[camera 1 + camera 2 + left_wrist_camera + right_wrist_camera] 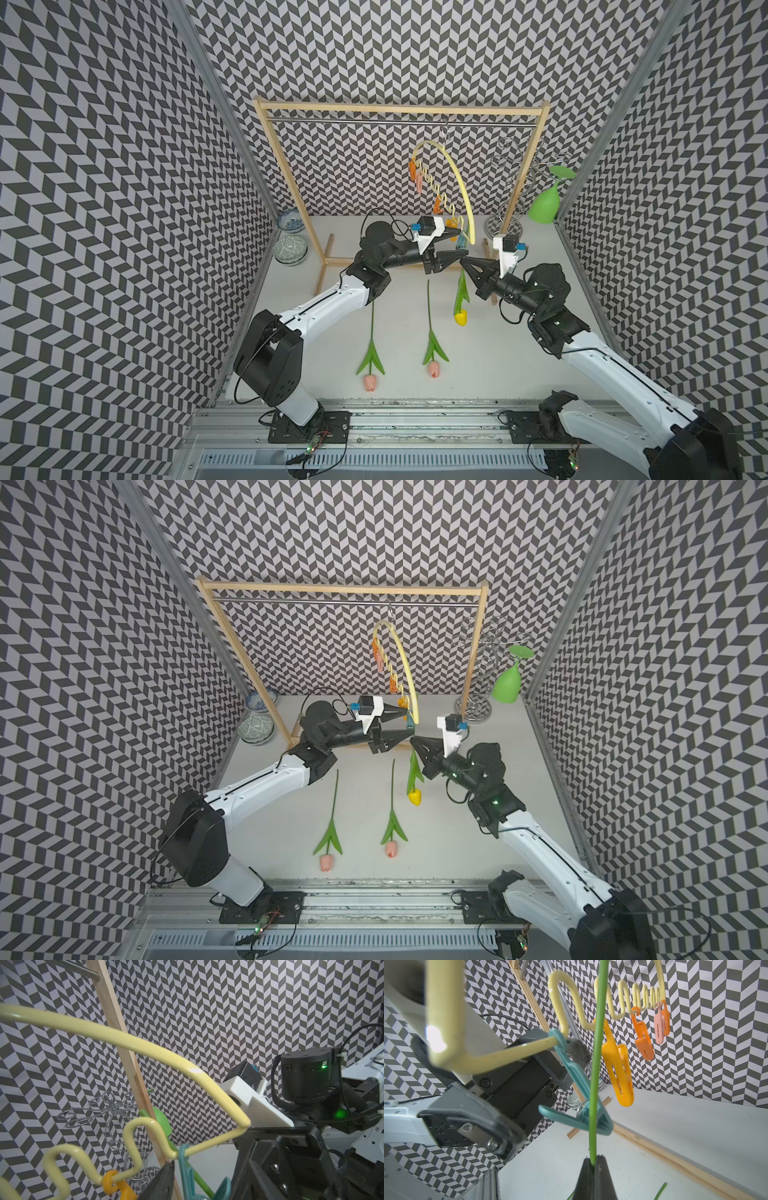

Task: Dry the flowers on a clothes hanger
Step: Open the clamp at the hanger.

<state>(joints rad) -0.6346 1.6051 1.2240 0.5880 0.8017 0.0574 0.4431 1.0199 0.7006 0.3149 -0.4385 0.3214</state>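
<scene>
Up on the wooden rack [399,109] at the back, the pale yellow clothes hanger [460,179] hangs by its metal hook from the steel rail [374,121]. It's turned nearly edge-on in both top views, so its near end with the blue-green peg [572,1068] sits right between the two arms. The left gripper [454,248] is at that peg with its fingers spread, one on each side. In the right wrist view, one finger looks to be touching the peg up by its loop and the other is clear of it. The right gripper [594,1164] is pinching the stem of the yellow tulip [460,318], whose head dangles below it. The stem runs up from the fingertips and crosses the peg's mouth, but I can't tell if the peg actually bites it. A pink tulip [370,381] and a second pink tulip [434,369] lie flat on the white table [519,365], side by side but apart, heads toward the arm bases. Off to the side, a green plastic wine glass [544,205] hangs upside down on a silver wire stand [515,174].
</scene>
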